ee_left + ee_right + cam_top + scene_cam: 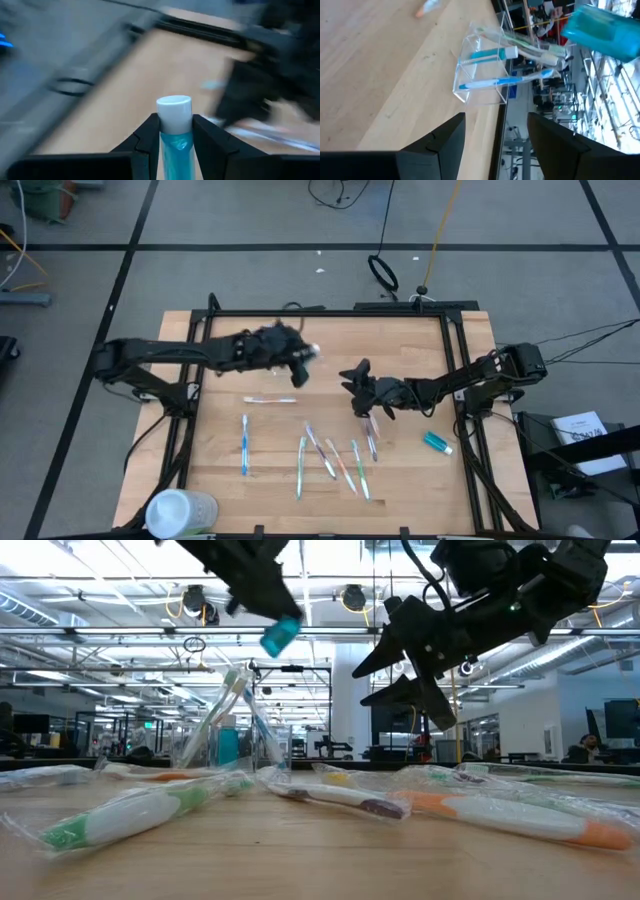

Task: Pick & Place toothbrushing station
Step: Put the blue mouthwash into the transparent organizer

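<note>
Teal toothpaste tube (175, 145), white cap, clamped in left end effector (175, 131).

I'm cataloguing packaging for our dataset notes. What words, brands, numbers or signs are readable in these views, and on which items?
None can be read.
Toothpaste tube in the left gripper: teal body, white cap, no legible print.
Wrapped toothbrushes on the table: no legible print.
White paper beside the table: dark marks, too small to read.
Toothpaste tube on the table: too small to read.

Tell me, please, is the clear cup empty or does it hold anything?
Not empty: the clear cup stands upright holding several toothbrushes and a toothpaste tube.
</note>
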Robot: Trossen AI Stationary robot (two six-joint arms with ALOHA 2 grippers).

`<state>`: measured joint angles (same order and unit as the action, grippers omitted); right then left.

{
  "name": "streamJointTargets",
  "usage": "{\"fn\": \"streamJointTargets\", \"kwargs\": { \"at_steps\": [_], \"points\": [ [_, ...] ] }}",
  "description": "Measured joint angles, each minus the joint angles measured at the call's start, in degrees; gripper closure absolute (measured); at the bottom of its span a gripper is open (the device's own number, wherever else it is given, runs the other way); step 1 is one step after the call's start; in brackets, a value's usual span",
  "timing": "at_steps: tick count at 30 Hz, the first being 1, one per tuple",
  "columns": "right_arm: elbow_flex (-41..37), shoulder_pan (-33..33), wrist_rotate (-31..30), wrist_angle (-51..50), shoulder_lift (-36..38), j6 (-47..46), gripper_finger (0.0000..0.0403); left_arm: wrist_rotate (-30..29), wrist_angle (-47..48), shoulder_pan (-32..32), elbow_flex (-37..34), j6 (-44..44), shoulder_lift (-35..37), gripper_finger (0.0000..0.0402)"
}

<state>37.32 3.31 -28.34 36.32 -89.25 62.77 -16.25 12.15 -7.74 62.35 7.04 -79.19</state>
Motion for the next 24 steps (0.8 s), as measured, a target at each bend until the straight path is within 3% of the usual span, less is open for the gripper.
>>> {"fn": "streamJointTargets", "kwargs": {
  "at_steps": [4, 6, 11, 18, 24],
  "points": [
    [0.0, -0.1, 0.6, -0.4, 0.0, -2.6, 0.0197, -19.7, 3.7, 1.2, 0.0, -0.5, 2.2, 0.0305],
    [0.0, -0.3, 2.7, -1.2, 0.0, -4.3, 0.0195, -25.5, 3.7, 1.5, -0.8, 0.7, 2.1, 0.0305],
    [0.0, -0.3, 6.1, -2.5, 0.0, -9.2, 0.0197, -27.1, -3.0, 1.5, -8.5, 4.1, 0.9, 0.0305],
    [0.0, -0.3, 6.0, -4.1, 0.0, -12.5, 0.0197, -29.8, -32.7, 1.4, -24.3, 6.0, 0.4, 0.0305],
    [0.0, -0.3, 6.1, -4.6, 0.0, -12.4, 0.0201, -32.7, -43.9, 1.2, -31.4, 8.8, -0.3, 0.0305]
  ]
}}
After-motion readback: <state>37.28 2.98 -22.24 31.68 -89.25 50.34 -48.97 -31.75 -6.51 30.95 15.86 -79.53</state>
